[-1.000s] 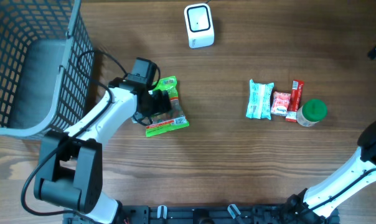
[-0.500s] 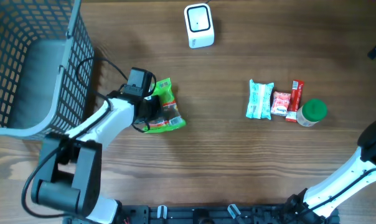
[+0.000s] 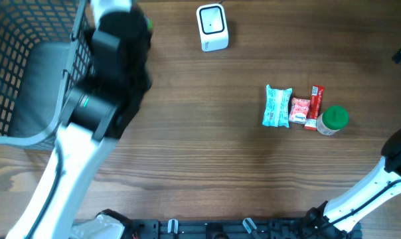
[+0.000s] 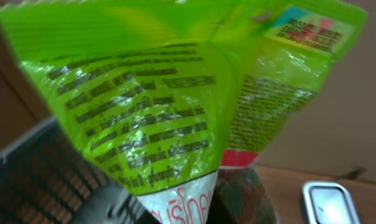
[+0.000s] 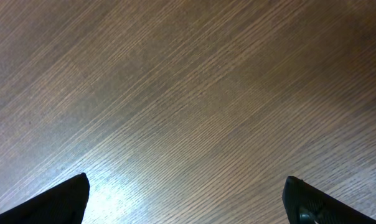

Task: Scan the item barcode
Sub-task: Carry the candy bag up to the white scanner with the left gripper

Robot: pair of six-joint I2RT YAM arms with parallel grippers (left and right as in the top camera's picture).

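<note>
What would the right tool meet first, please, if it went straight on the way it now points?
Probably the wooden table: ahead of the right tool, between its open fingers, the wrist view shows only wood grain, though depth is unclear.

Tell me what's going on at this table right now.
The left arm holds a green packet up off the table, near the wire basket and not yet over the white scanner. The right arm's fingers stand open over bare wood, holding nothing. A blue packet, red packets and a green-lidded jar wait on the table's right side.
</note>
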